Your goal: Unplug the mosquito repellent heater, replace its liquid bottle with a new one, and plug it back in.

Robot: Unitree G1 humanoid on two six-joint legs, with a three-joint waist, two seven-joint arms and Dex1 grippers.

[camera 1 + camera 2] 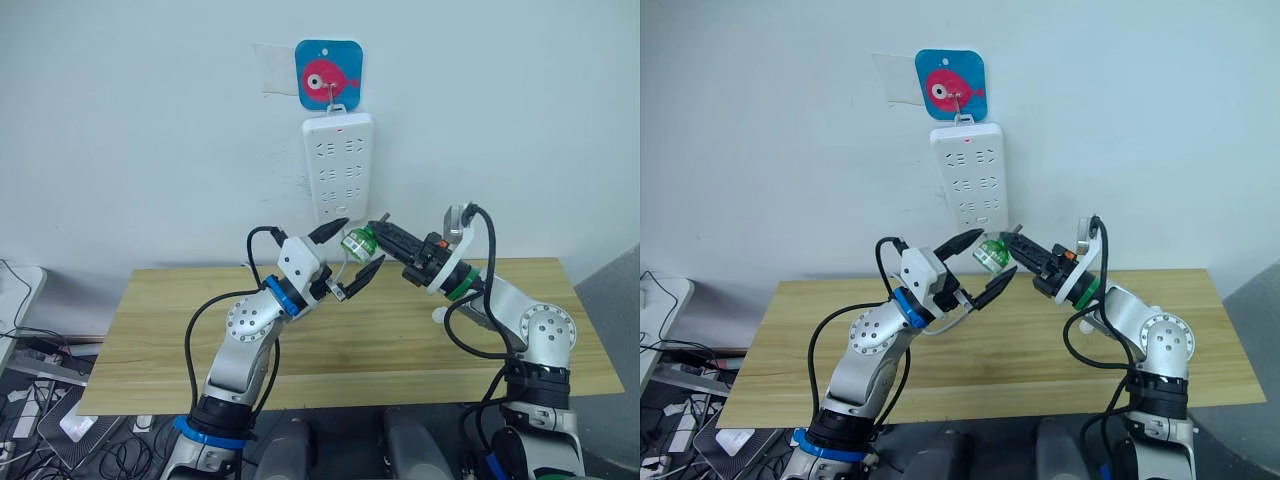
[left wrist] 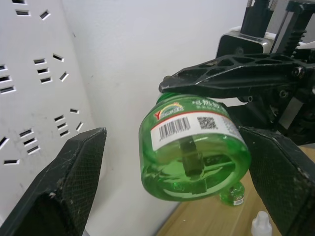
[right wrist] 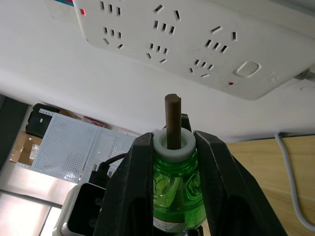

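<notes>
Green liquid bottle [image 3: 178,189] sits clamped in my right pincer [image 1: 385,234], wick up, raised over the desk [image 1: 400,340] just below the wall power strip [image 1: 338,165]. My left pincer [image 1: 350,256] is released, fingers flanking the bottle base.

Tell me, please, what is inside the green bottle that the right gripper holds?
Inside the green bottle, held by the right gripper, a dark wick runs through green liquid and sticks out of its white collar. The label hides part of the inside.
</notes>
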